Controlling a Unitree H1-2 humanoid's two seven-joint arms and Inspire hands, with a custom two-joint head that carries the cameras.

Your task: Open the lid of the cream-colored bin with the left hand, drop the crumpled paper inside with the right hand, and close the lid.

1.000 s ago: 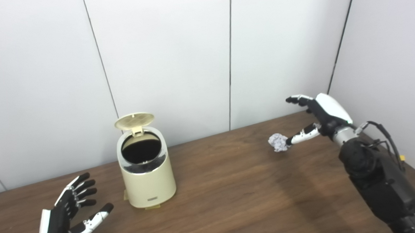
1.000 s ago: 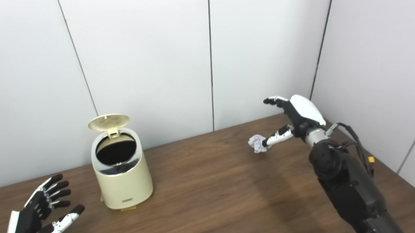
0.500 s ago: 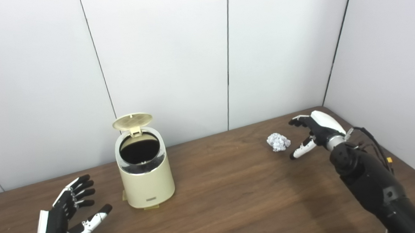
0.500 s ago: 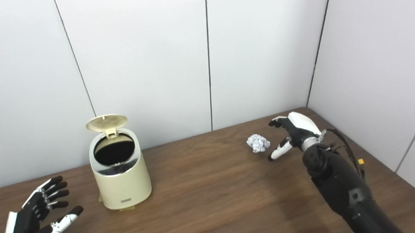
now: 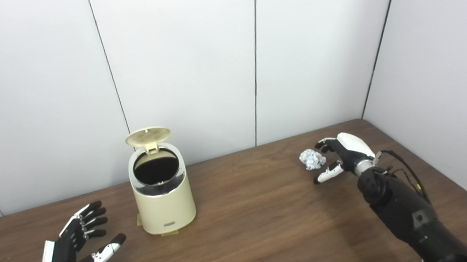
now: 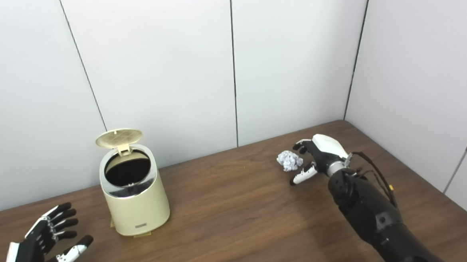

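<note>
Left eye view – crumpled paper (image 5: 312,159), seemingly untouched, beside spread right robot hand (image 5: 340,154).

left hand (image 5: 77,245) low, palm inward, fingers spread; right hand (image 5: 340,153) extended fwd, fingers apart, holding nothing

Both hands, left hand (image 5: 74,251) and right hand (image 5: 344,153), had black fingers, white backs and white-segmented thumbs; cables trailed behind the right's fingers.

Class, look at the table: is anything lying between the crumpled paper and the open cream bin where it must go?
Nothing visible does. The stretch of table between the crumpled paper and the cream bin is bare wood, and the lid stands open.
</note>
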